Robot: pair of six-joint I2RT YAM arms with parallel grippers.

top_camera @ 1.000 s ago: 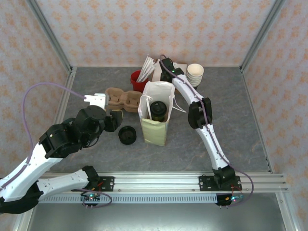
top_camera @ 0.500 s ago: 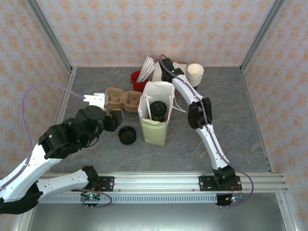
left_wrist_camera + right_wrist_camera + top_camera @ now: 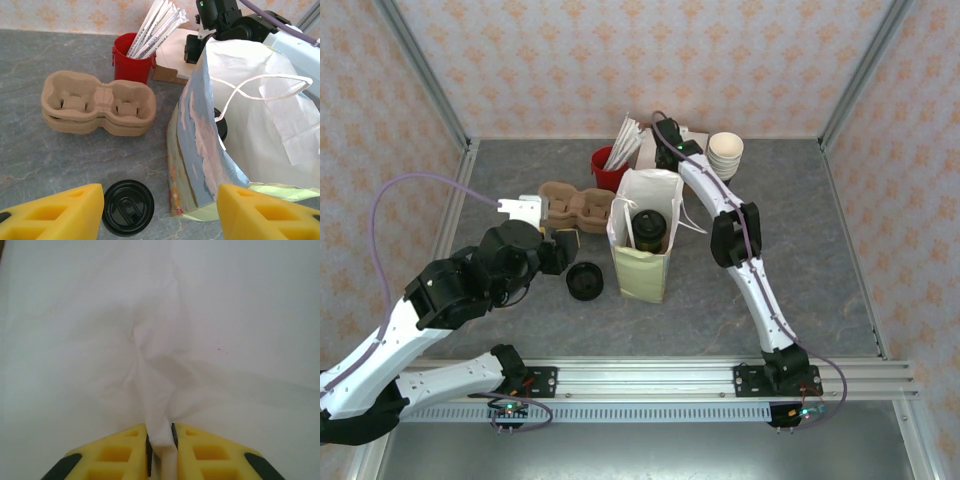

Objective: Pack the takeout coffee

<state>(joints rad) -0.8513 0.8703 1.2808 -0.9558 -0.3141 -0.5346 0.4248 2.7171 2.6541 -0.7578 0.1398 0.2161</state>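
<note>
Grey stone-look counter (image 3: 820,280), patterned walls. One takeout coffee (image 3: 648,226) stands upright inside the one paper bag (image 3: 642,268) at centre. It is likely light, thin-walled and spill-prone, so grip gently round the body, under the slick lid. One loose black lid (image 3: 585,281) lies at the bag's 8 o'clock. The left pincer (image 3: 159,212) gapes, grasping nothing. The right pincer (image 3: 161,440), at 12 o'clock, is clenched on one white napkin (image 3: 155,355).

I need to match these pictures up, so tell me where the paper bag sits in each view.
Top external: paper bag stands open at table centre, takeout coffee inside.
Left wrist: the bag takes the right half, handle loop draped over it.
Right wrist: right arm's fingers pinch white paper; that is a napkin, not the bag.
Shared landmark: red cup of straws, behind the bag.
</note>
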